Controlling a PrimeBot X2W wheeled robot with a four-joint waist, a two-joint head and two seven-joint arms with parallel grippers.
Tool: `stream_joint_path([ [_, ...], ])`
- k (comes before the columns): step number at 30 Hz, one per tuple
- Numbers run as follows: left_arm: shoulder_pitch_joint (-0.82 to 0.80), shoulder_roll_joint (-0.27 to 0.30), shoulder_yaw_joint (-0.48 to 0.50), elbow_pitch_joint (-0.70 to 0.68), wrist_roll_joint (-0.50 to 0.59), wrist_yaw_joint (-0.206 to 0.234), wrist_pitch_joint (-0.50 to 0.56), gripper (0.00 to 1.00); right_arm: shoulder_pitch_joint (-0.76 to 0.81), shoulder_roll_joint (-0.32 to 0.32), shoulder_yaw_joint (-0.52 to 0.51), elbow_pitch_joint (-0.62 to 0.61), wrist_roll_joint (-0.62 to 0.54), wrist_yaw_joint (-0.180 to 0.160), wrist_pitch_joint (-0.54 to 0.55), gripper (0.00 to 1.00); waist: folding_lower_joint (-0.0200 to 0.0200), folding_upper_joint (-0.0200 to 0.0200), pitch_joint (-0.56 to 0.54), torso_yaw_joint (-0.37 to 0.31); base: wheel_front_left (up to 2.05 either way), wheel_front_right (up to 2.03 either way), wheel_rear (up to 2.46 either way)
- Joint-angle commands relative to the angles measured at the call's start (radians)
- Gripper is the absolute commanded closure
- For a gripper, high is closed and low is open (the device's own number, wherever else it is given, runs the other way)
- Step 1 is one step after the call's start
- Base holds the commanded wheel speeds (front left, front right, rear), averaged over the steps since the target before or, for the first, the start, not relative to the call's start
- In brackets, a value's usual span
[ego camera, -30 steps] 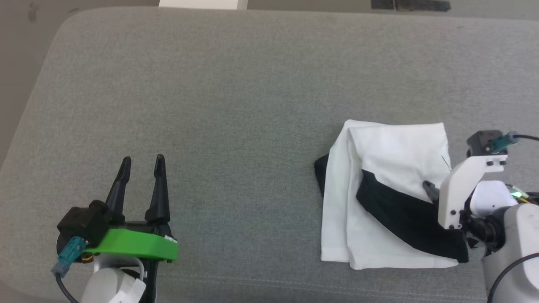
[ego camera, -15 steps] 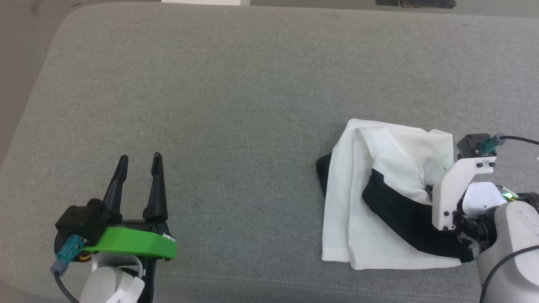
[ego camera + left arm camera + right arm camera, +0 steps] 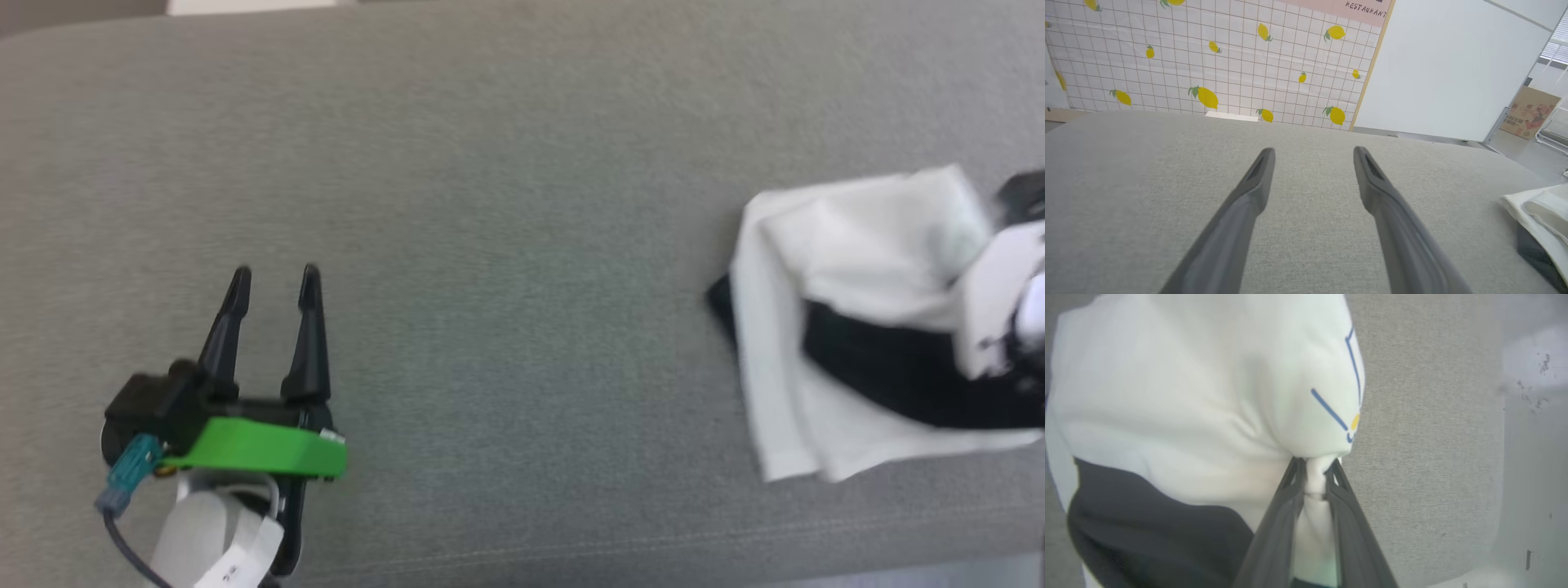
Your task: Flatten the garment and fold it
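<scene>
- The left gripper (image 3: 276, 273) is seen at the lower left of the head view, fingers spread wide and empty, over the grey upholstered surface (image 3: 522, 163).
- The folded T-shirt (image 3: 849, 245) is laid at the right edge.
- Its white fabric is pinched between the near-closed fingers of the right gripper (image 3: 1316, 467).

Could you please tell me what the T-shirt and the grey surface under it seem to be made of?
T-shirt: soft matte knit, probably cotton jersey; it bunches into smooth rounded folds where the right gripper pinches it. Surface: grey matte woven upholstery cloth, with fine visible weave and a stitched seam; possibly padded.
</scene>
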Motion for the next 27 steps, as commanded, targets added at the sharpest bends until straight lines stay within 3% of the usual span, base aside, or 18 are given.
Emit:
stream_joint_path([
  [1, -0.031, 0.009, -0.007, -0.012, 0.018, -0.005, 0.002, 0.0, -0.032, -0.018, -0.013, -0.003, -0.01, -0.002, 0.001, 1.0, 0.0001, -0.0001, 0.104, -0.077, 0.0, 0.0, 0.0],
  [10, -0.155, 0.041, -0.051, -0.082, 0.045, -0.008, 0.041, 0.0, -0.193, -0.126, -0.218, 0.022, -0.113, -0.002, -0.025, 1.0, 0.0001, -0.0001, 0.33, -0.053, 0.0, 0.0, 0.0],
  [19, -0.184, 0.067, -0.054, -0.14, 0.06, 0.0, 0.066, 0.0, -0.296, -0.129, -0.418, 0.045, -0.27, -0.002, -0.041, 1.0, 0.0001, -0.0001, 0.436, -0.005, 0.0, 0.0, 0.0],
  [20, -0.184, 0.069, -0.055, -0.143, 0.059, 0.0, 0.067, 0.0, -0.303, -0.134, -0.422, 0.049, -0.29, -0.002, -0.054, 0.71, 0.0001, -0.0001, 0.441, 0.0, 0.0, 0.0, 0.0],
  [21, -0.185, 0.07, -0.055, -0.144, 0.058, 0.0, 0.067, 0.0, -0.31, -0.138, -0.429, 0.052, -0.304, -0.002, -0.068, 0.0, 0.0001, -0.0001, 0.443, 0.002, 0.0, 0.0, 0.0],
  [27, -0.185, 0.067, -0.064, -0.121, 0.054, 0.0, 0.055, 0.0, -0.364, -0.154, -0.494, 0.089, -0.343, -0.002, -0.172, 0.0, 0.0001, -0.0001, 0.4, 0.012, 0.0, 0.0, 0.0],
])
